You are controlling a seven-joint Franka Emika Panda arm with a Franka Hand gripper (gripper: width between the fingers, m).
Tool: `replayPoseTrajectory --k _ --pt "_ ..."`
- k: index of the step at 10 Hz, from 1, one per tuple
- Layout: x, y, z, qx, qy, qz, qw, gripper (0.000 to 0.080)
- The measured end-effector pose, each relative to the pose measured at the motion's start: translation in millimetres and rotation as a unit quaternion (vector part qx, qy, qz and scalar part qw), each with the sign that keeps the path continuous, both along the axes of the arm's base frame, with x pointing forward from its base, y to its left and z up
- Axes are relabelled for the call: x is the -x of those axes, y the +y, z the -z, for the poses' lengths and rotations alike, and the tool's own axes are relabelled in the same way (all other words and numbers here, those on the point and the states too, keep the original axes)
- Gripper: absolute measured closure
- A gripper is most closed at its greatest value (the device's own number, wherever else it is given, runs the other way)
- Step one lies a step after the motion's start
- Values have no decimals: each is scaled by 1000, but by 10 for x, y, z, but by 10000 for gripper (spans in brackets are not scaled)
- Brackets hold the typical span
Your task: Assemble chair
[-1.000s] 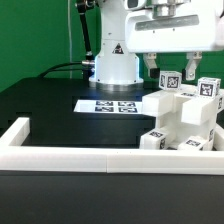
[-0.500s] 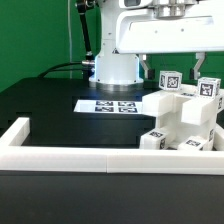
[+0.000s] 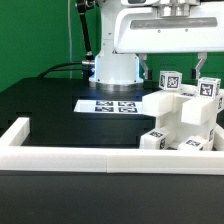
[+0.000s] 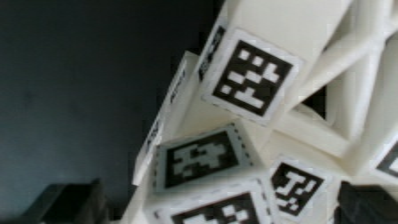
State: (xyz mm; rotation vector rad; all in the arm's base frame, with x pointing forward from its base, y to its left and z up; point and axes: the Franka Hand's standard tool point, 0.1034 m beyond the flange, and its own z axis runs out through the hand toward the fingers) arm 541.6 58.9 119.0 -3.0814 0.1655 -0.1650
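The chair (image 3: pixel 186 120) is a partly joined, stepped block of white parts with black-and-white tags, standing on the black table at the exterior view's right. My gripper (image 3: pixel 175 70) hangs just over its top with the fingers (image 3: pixel 151 68) spread apart, one on each side of the left upper tagged post. The wrist view is filled from close up by the chair's tagged white faces (image 4: pixel 249 75), except for black table at the left. My gripper (image 4: pixel 222 205) shows there only as dark finger edges at the frame's border. The jaws are open, and I cannot tell whether a finger touches the chair.
The marker board (image 3: pixel 107 104) lies flat in front of the robot base (image 3: pixel 115 68). A long white border rail (image 3: pixel 100 157) runs along the table's near edge and turns back at the exterior view's left. Bare black tabletop lies to the chair's left.
The hand has turned in place over the chair top. The chair has not moved.
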Motion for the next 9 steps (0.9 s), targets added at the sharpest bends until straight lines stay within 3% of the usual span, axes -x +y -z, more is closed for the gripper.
replayPoseTrajectory --k 1,2,3,6,9 --pt "0 0 1 0 0 3 1000 435" --pt "0 0 1 0 0 3 1000 435" --pt "0 0 1 -1 0 5 1000 514" --pt "-3 1 3 -7 1 41 999 514" --pt "-8 -6 4 -28 8 210 977 514"
